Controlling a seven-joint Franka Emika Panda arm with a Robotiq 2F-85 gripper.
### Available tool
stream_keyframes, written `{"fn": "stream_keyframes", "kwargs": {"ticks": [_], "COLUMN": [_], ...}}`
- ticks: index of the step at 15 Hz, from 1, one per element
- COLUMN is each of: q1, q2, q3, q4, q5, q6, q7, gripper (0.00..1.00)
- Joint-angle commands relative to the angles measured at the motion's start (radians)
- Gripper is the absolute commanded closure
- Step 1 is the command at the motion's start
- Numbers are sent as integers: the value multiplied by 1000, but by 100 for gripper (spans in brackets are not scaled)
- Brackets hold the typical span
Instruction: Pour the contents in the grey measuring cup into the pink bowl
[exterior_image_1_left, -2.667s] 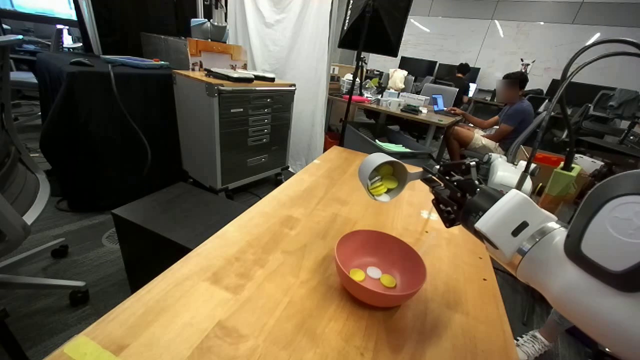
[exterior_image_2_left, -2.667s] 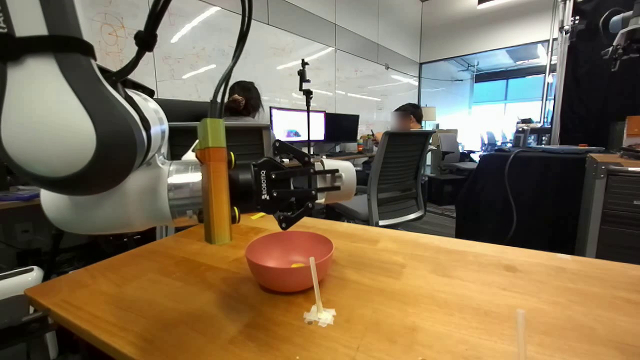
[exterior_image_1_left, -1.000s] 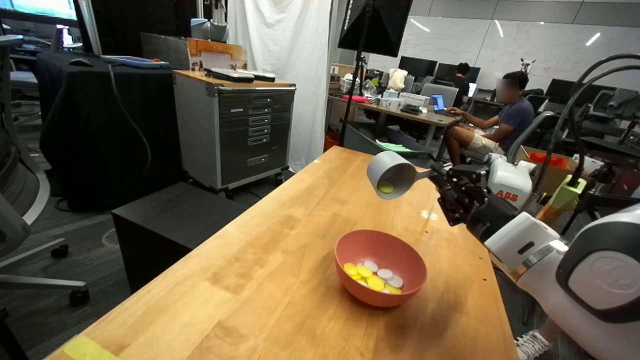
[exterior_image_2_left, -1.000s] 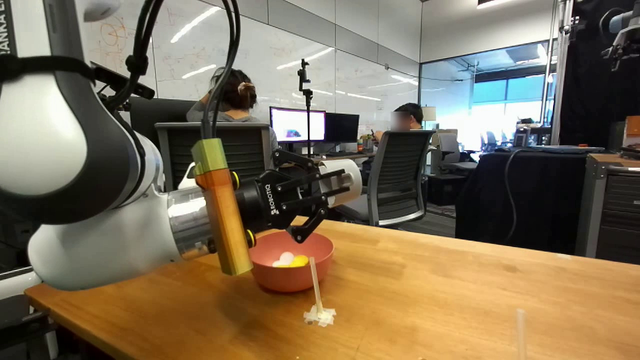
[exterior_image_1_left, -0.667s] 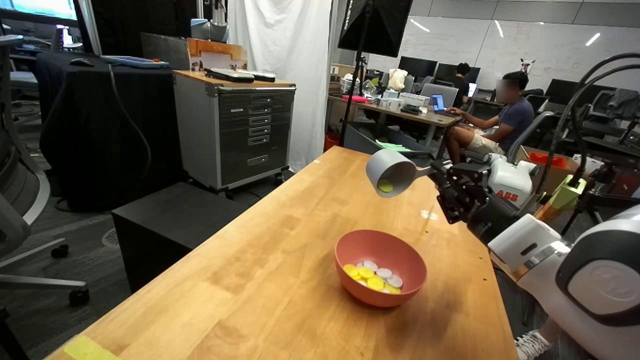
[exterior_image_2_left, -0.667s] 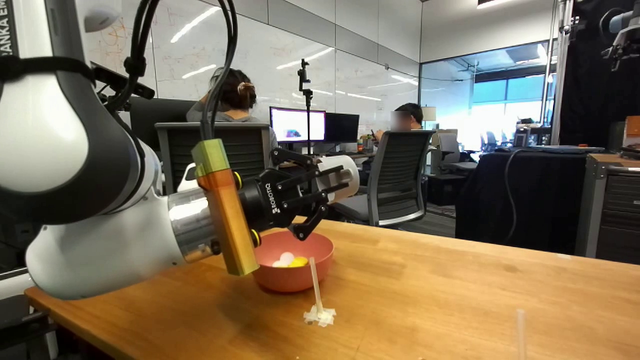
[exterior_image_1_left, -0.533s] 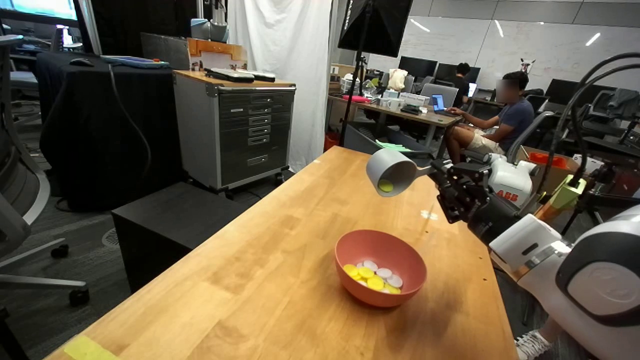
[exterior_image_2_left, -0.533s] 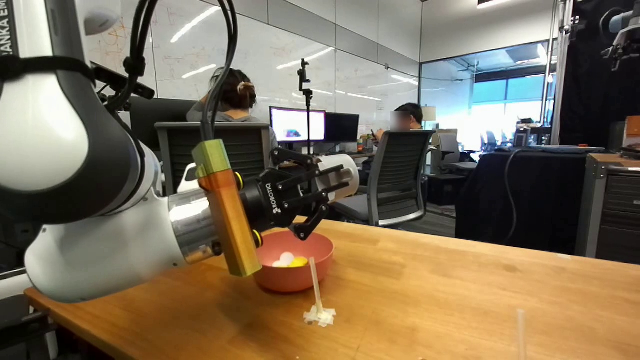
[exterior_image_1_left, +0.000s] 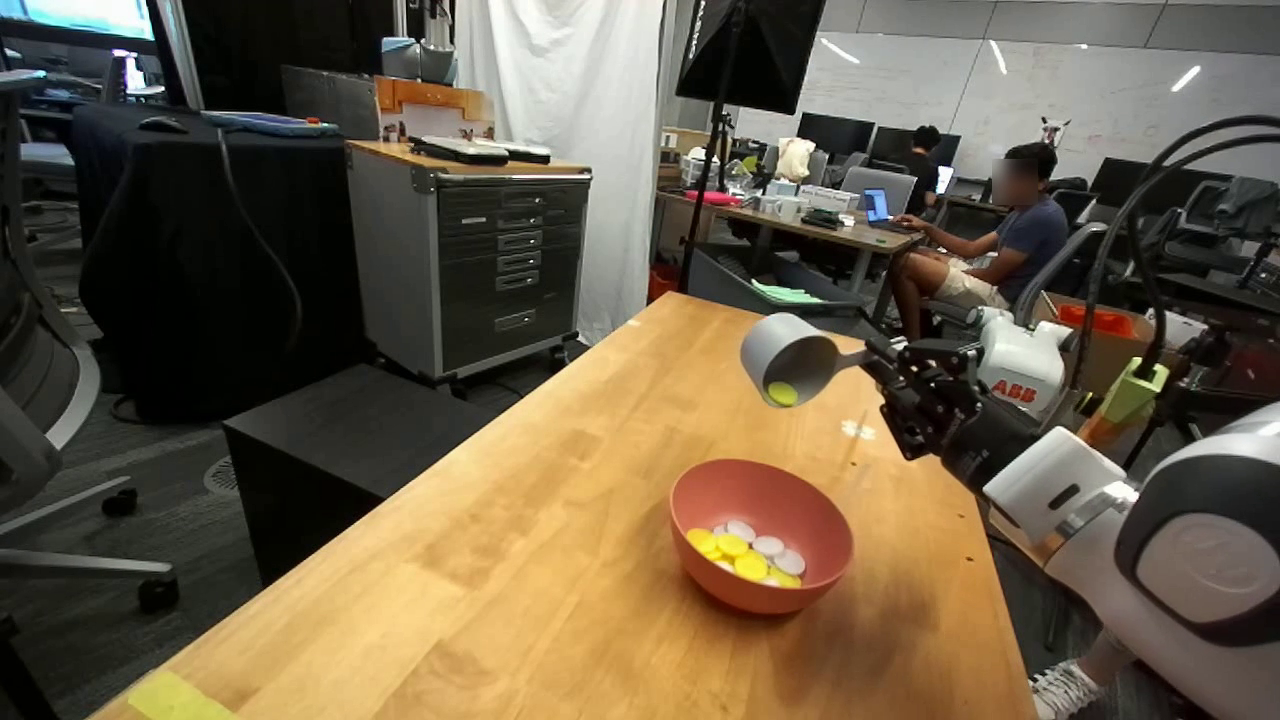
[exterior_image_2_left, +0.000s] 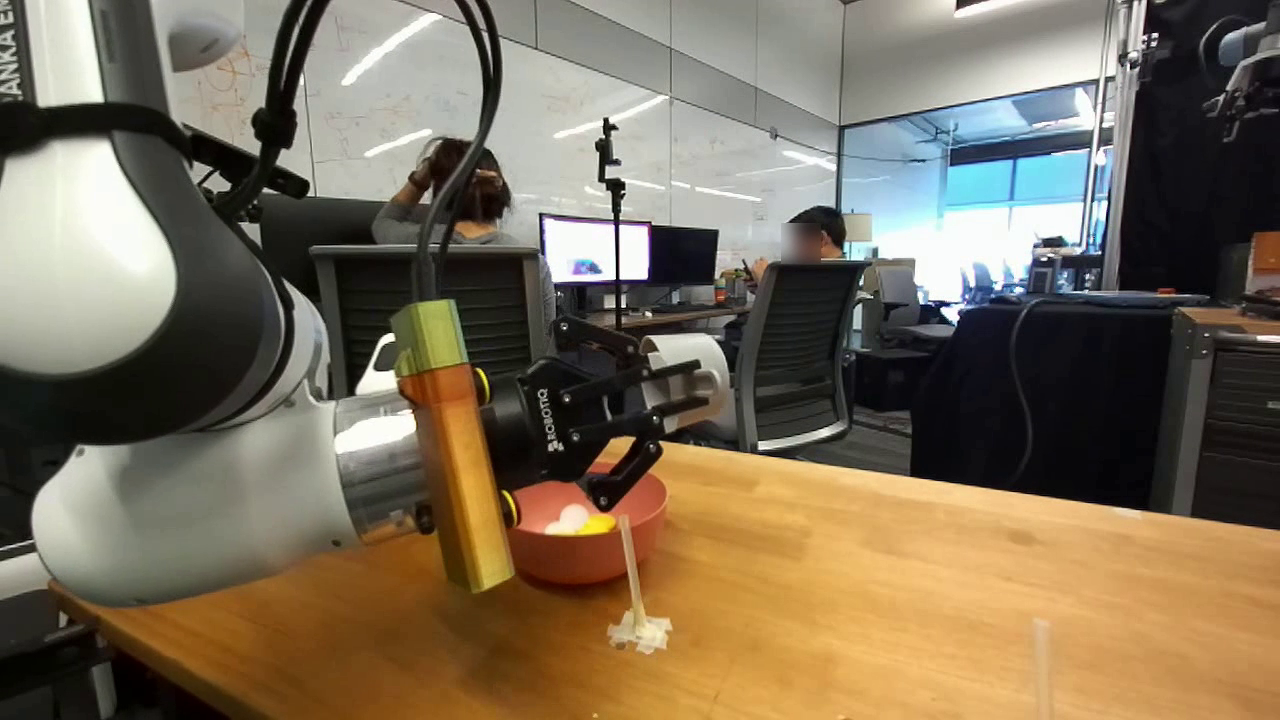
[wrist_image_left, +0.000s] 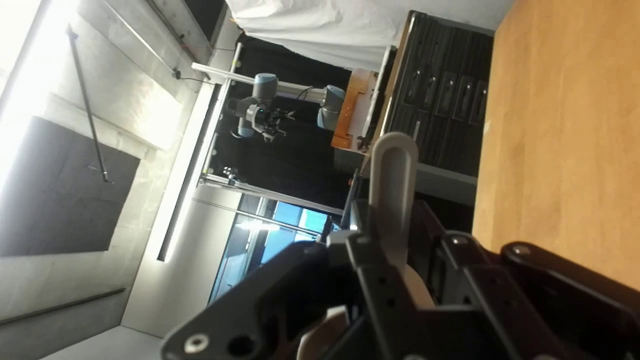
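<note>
- Gripper (exterior_image_1_left: 870, 357) pinched grey measuring cup (exterior_image_1_left: 795, 358) by handle (wrist_image_left: 393, 182), likely easing tipping.
- Cup, right of centre, tilted probably to shed its yellow disc (exterior_image_1_left: 782, 393).
- Pink bowl (exterior_image_1_left: 765, 490), lower frame, held discs (exterior_image_1_left: 750, 566), presumably as catcher.

Right of centre, the measuring cup (exterior_image_1_left: 788, 352) and pink bowl (exterior_image_1_left: 775, 495) are looking smooth, matt, plastic; the wooden counter (exterior_image_1_left: 560, 520) is gleaming softly.

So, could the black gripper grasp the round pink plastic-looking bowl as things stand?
Probably not: the black gripper is closed on the handle of the round grey measuring cup and likely must release it before grasping the pink bowl.
</note>
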Motion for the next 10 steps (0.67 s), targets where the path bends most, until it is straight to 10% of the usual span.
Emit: {"fn": "stream_keyframes", "kwargs": {"ticks": [1, 10], "q1": [46, 33], "q2": [-97, -490], "q3": [-63, -354], "q4": [-4, 175], "q5": [-4, 28], "q6": [200, 889], "q7": [-7, -231], "gripper": [94, 94]}}
